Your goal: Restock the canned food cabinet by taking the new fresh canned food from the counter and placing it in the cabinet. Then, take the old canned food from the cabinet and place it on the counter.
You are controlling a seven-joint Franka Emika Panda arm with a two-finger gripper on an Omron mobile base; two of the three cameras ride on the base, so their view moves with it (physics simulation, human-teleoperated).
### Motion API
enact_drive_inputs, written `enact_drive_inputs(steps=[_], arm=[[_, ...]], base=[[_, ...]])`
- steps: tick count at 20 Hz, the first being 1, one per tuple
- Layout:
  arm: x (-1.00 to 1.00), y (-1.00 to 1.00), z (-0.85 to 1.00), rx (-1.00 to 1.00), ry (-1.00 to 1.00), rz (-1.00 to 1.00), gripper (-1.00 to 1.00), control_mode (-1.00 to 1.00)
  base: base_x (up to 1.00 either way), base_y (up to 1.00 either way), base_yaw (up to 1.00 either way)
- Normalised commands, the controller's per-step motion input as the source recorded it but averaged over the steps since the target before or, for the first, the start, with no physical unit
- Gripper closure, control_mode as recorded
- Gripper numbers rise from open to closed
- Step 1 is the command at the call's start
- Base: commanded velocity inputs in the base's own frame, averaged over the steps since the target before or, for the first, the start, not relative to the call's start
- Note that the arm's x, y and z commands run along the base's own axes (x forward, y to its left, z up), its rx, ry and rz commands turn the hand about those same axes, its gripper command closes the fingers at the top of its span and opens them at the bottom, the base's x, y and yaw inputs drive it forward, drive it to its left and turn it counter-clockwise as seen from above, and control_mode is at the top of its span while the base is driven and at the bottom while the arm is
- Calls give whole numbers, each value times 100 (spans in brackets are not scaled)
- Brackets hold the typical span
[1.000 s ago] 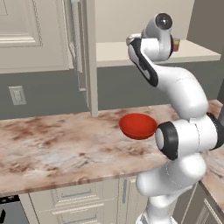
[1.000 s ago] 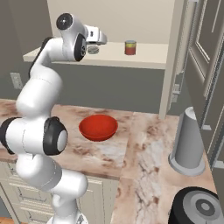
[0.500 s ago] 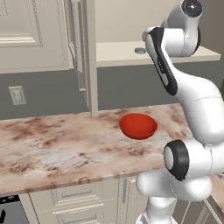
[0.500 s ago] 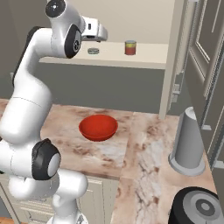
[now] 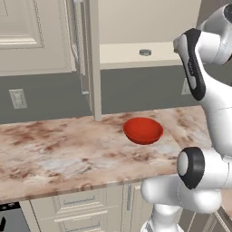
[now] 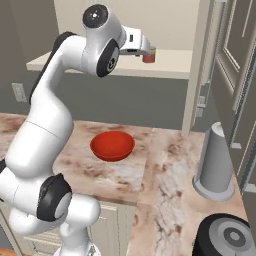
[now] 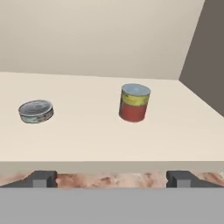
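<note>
Arm raised high, elbow bent, wrist level; gripper (image 7: pixel 112 178) jaws spread wide, holding nothing.

The cabinet's cream shelf board (image 7: pixel 109 140) carries two things: the flat silver-grey tin (image 7: pixel 36 111) towards its left end and the upright red-labelled can (image 7: pixel 134 103) nearer the right wall, well apart from each other. Below, the marbled desk (image 5: pixel 54 156) bears a red bowl (image 5: pixel 142 130) mid-surface and, towards its right end, a grey cylindrical canister (image 6: pixel 214 160) on a round base.

We see a red bowl (image 5: pixel 143 130) at centre frame, a grey cylinder (image 6: pixel 215 160) at right, an outlet (image 5: pixel 18 98) at left
</note>
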Motion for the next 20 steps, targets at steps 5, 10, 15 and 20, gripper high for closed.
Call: enact_drive_inputs(steps=[5,10,15,20], arm=[[76,-22,-15,0,4,0,-100,-100],[46,-26,-20,0,1,0,-100,-100],[34,-16,-15,0,0,-3,-100,-100],[56,0,-2,0,0,0,-100,-100]], base=[[0,0,0],[0,0,0],[0,0,0],[0,0,0]])
